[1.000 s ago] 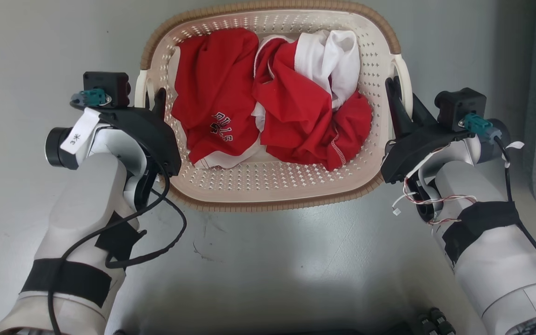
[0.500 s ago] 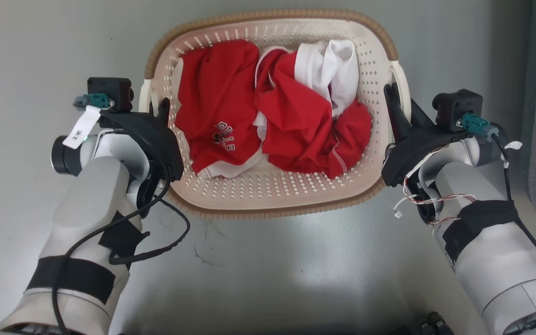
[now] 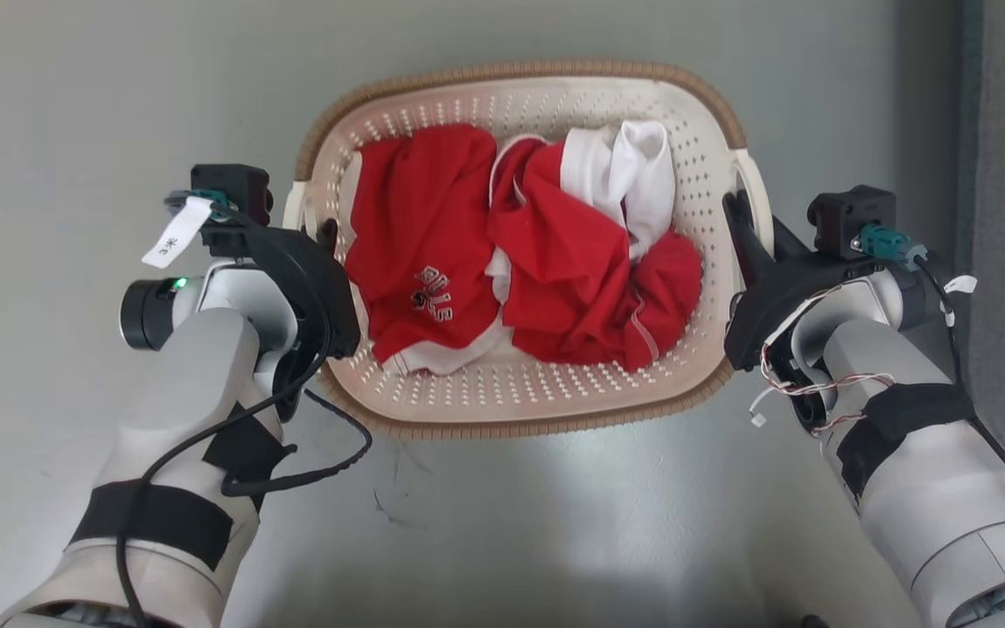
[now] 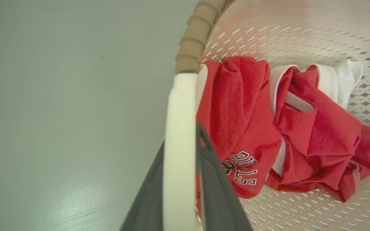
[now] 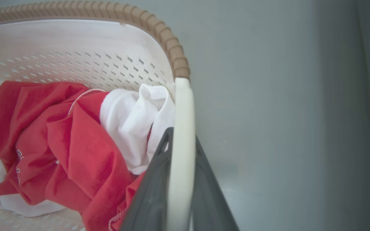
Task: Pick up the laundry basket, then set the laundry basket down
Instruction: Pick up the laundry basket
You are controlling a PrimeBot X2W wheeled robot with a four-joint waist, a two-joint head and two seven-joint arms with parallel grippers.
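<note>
Both sides gripped! My left gripper (image 3: 312,231) is clamped on the laundry basket (image 3: 520,70) at its white left handle (image 4: 178,144), one finger inside the wall, one outside. My right gripper (image 3: 748,214) pinches the right handle (image 5: 180,144) the same way. The basket is between my arms, with grey floor (image 3: 555,523) beneath, near the floor's right edge; whether it is touching or lifted, I can't tell. Red jerseys (image 3: 555,288) and a white garment (image 3: 642,166) lie inside.

I read the laundry basket (image 3: 520,397) as smooth cream plastic, perforated, with a slight sheen. Its rim (image 3: 511,429): brown plastic moulded to a woven look, matt. Handle (image 4: 178,144): smooth off-white plastic. Inside, red cloth (image 3: 555,288), soft and matt; white cloth (image 3: 633,174) likewise. Floor (image 3: 555,532): smooth grey, semi-gloss, faintly scuffed off the basket's near edge.
</note>
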